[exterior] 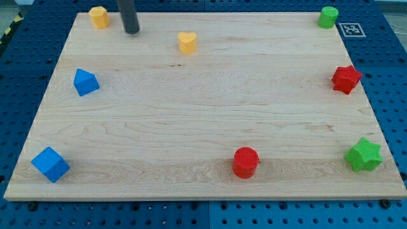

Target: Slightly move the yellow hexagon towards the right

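The yellow hexagon point(98, 16) sits at the top left corner of the wooden board point(203, 108). My tip point(131, 31) is just to the hexagon's right and a little below it, a short gap apart, not touching. A yellow heart point(187, 42) lies further right of my tip, near the view's top.
A blue block point(85, 82) lies at the left and a blue cube point(50, 163) at the bottom left. A red cylinder point(245, 161) is at the bottom middle. A green star point(364, 154), a red star point(346, 79) and a green cylinder point(328, 17) line the right edge.
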`<state>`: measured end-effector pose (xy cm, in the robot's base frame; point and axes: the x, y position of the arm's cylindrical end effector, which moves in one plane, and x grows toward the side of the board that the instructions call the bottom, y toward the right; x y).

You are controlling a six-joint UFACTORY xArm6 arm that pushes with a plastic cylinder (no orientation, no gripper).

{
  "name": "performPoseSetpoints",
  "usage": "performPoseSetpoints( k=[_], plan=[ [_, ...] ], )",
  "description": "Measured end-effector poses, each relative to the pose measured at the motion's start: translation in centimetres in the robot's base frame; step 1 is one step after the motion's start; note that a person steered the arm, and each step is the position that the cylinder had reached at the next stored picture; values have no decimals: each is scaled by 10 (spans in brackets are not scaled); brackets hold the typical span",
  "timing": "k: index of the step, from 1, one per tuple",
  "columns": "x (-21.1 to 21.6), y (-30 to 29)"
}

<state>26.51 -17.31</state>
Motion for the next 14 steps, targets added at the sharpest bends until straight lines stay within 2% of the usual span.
performPoseSetpoints(
  k=[1, 2, 3, 4, 6, 9, 13, 14],
  plan=[
    [16, -41],
    [12, -106],
    [5, -131],
    [2, -132],
    [-62, -131],
    [-74, -129],
    [-48, -79],
    [-32, -45]
  ],
)
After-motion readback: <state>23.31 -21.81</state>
